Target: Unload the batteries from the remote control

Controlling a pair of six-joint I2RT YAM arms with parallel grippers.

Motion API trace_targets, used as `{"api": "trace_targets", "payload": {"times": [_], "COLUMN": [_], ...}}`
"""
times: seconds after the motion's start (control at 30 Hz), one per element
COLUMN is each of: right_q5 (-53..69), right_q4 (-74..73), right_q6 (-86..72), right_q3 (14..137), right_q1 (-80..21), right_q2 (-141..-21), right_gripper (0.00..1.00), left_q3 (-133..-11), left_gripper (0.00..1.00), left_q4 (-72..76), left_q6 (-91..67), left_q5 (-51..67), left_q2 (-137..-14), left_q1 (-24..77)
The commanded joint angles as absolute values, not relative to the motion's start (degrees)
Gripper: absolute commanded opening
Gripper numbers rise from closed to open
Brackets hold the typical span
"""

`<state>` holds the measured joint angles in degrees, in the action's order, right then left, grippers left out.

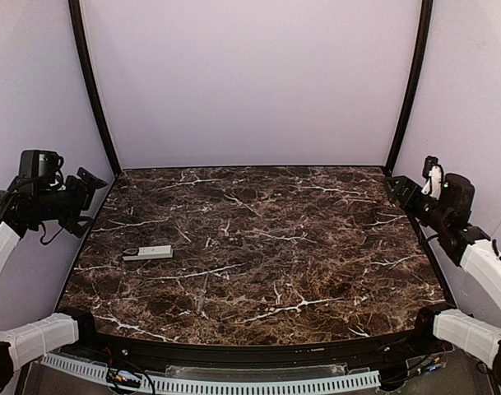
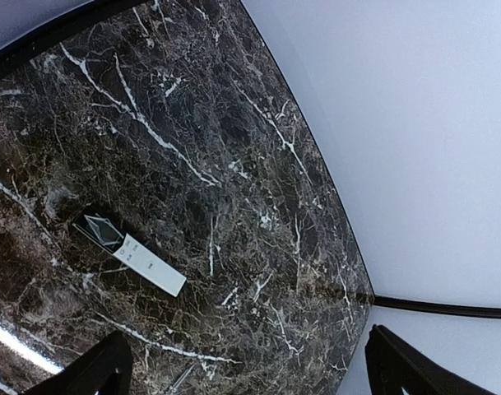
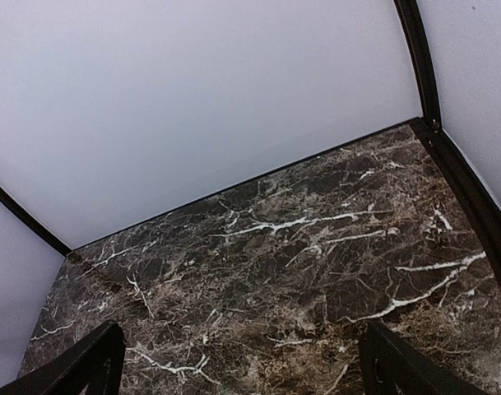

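The remote control [image 1: 148, 253] lies flat on the dark marbled tabletop [image 1: 266, 247], in the left half, near the left edge and nearer the front than the back wall. Its long axis runs roughly left to right, and a dark section makes up its left end. In the left wrist view that end looks dark and glossy, while the rest is white.

The left end effector [image 1: 85, 200] hangs above the tabletop's left edge, well apart from the remote control, with its fingers spread wide and nothing between them. The right end effector [image 1: 404, 204] hangs over the right edge, equally wide and empty.
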<state>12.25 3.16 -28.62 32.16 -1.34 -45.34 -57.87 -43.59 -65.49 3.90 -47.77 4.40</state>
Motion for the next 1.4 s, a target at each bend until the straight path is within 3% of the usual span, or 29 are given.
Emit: {"api": "trace_targets", "payload": {"times": [0.0,0.2,0.43,0.67,0.83,1.1,1.37], "right_q5": [10.30,9.71,10.92,10.82,11.26,11.37,11.76], "right_q4": [0.88,-2.86,-2.71,-2.65,-2.58,-3.35,-4.19], "right_q6": [-31.62,-34.01,-36.63,-36.44,-35.96,-35.19,-37.35], "right_q3": [30.56,32.96,32.97,31.79,31.21,30.27,27.10], "right_q1": [-1.10,-1.25,-1.78,-2.10,-2.10,-2.08,-2.09], "right_q2": [-46.41,-50.11,-52.46,-52.12,-50.35,-46.87,-44.99], "right_gripper": [0.99,0.99,0.99,0.99,0.99,0.99,0.99], "left_q3": [-65.71,-71.87,-70.78,-65.31,-56.92,-49.79,-45.67], "left_gripper": [1.00,1.00,1.00,1.00,1.00,1.00,0.86], "left_q4": [-53.51,-59.02,-57.63,-56.67,-48.43,-42.43,-34.23], "left_q6": [-68.41,-69.31,-69.13,-69.79,-61.28,-59.85,-68.03], "left_q5": [3.51,2.56,3.82,-0.07,-1.55,-1.63,4.67], "left_q2": [-45.50,-48.18,-52.32,-51.64,-51.22,-57.74,-65.58], "left_q1": [4.61,4.60,4.57,4.54,4.51,4.52,4.48]}}
